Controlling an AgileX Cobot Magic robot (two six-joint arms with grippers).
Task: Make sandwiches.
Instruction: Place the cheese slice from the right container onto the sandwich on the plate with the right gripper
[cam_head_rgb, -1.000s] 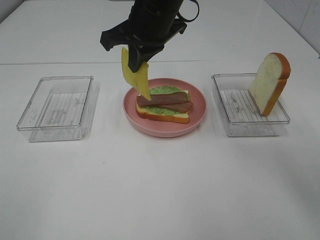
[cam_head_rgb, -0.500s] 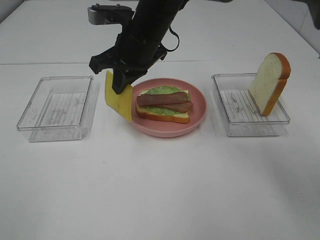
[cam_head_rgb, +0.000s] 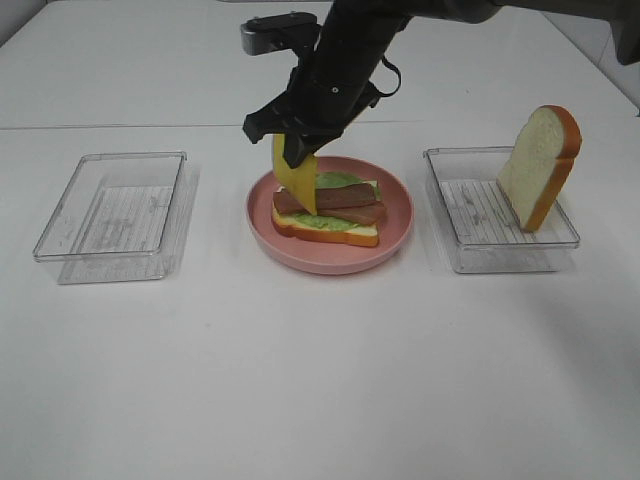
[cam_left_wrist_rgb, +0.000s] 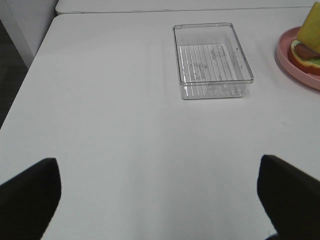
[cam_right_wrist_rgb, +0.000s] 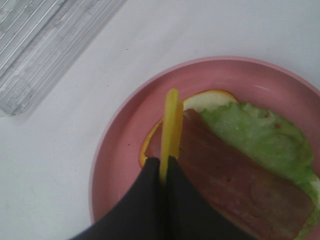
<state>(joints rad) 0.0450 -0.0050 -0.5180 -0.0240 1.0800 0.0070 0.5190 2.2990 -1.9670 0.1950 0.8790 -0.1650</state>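
White table (cam_head_rgb: 320, 380) fills the view, everything on it in one row. Right arm (cam_head_rgb: 350, 50) reaches in from the top right, across to the middle, over the plate.

Two clear trays: left tray (cam_head_rgb: 112, 215) holds nothing visible, also seen in the left wrist view (cam_left_wrist_rgb: 212, 60); right tray (cam_head_rgb: 497, 210) has one bread slice (cam_head_rgb: 540, 165) standing on edge, leaning at its far right corner, crust to the right.

Pink plate (cam_head_rgb: 395, 235) sits between the trays, close beside the right one. On it the open sandwich (cam_head_rgb: 330, 215) – bottom bread, green lettuce (cam_right_wrist_rgb: 250, 135), two brown-red meat strips (cam_head_rgb: 345, 202) on top, no upper slice.

Right gripper (cam_head_rgb: 295, 150) is clenched on a yellow cheese slice (cam_head_rgb: 297, 180) – pinched by its upper edge, hanging nearly vertical, lower end down over the left end of the sandwich. Whether the cheese tip touches the meat, cannot tell. The right wrist view shows the slice edge-on (cam_right_wrist_rgb: 171, 127) between the black fingers (cam_right_wrist_rgb: 145, 200), over the left end of the meat.

Left gripper (cam_left_wrist_rgb: 160, 200) is released, fingers spread wide at the lower corners of its wrist view, nothing between them, hovering above bare table near the left tray. It is out of the exterior frame. Plate rim (cam_left_wrist_rgb: 295, 60) and the cheese show at the edge of that wrist view.
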